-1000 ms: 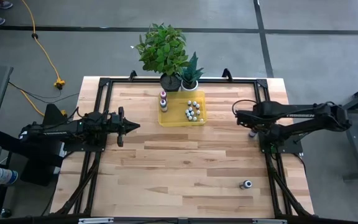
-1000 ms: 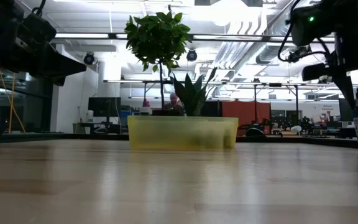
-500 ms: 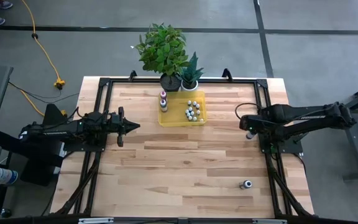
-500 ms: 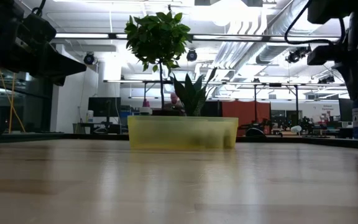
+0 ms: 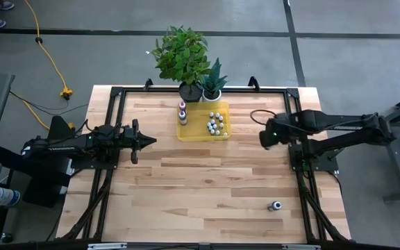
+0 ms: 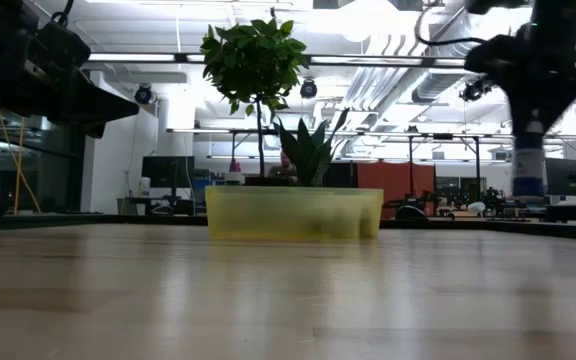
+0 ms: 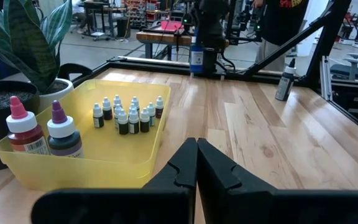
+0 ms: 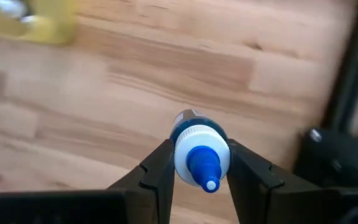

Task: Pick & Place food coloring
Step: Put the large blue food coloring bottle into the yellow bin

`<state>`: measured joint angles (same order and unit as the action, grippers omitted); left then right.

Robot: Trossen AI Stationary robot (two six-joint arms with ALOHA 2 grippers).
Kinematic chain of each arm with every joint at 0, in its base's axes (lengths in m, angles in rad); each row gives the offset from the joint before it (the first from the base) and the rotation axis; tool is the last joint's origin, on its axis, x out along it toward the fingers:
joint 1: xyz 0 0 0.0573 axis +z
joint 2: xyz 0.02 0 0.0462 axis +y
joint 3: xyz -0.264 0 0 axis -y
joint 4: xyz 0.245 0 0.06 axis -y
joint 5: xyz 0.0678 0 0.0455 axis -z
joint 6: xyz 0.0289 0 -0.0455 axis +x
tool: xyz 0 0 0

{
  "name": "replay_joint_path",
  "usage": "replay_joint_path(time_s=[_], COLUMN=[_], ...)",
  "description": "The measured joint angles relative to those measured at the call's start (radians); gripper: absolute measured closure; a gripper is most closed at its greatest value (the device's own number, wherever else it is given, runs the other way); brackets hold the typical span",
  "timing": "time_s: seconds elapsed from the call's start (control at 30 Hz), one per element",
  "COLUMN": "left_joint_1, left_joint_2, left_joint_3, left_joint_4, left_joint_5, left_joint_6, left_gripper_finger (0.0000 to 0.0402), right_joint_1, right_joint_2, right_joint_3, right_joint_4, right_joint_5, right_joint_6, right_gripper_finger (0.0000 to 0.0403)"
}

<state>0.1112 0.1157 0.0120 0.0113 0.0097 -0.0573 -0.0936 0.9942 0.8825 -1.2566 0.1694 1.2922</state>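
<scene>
My right gripper is shut on a blue food coloring bottle with a white cap, above the table's right half, right of the yellow tray. The tray holds several tiny whitish-capped bottles and two larger ones, all standing on their bases. Another bottle stands on the table near the near right corner. My left gripper hovers shut over the table's left half, pointing right toward the tray. My right gripper pinches the blue bottle at its white cap, one finger on each side. The fingers come from above, pointing down. The bottle hangs upright below them, its base lifted clear of the table.
Two potted plants stand at the far edge just behind the tray. A black frame rail runs along the table's sides. Bare wood spreads across the middle and near half.
My right gripper, shut on the blue bottle at the table's right edge, has risen and moved left toward the tray. The bottle, which stood on the table, is now lifted clear and stays upright.
</scene>
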Motion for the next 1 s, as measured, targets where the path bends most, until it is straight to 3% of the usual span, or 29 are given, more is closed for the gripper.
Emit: replay_joint_path(time_s=[0.2, 0.47, 1.0], left_joint_1=[0.0, 0.0, 0.0], left_joint_2=[0.0, 0.0, 0.0], left_joint_3=[0.0, 0.0, 0.0], left_joint_4=[0.0, 0.0, 0.0], left_joint_5=[0.0, 0.0, 0.0], left_joint_6=[0.0, 0.0, 0.0], left_gripper_finger=[0.0401, 0.0401, 0.0401], right_joint_1=[-0.079, -0.15, -0.194], right_joint_2=[0.127, 0.328, 0.881], right_joint_3=[0.123, 0.392, 0.981], right_joint_4=[0.066, 0.076, 0.127], right_joint_5=[-0.022, -0.034, -0.136], right_joint_6=[-0.279, -0.608, -1.229], right_gripper_finger=[0.0289, 0.0289, 0.0289])
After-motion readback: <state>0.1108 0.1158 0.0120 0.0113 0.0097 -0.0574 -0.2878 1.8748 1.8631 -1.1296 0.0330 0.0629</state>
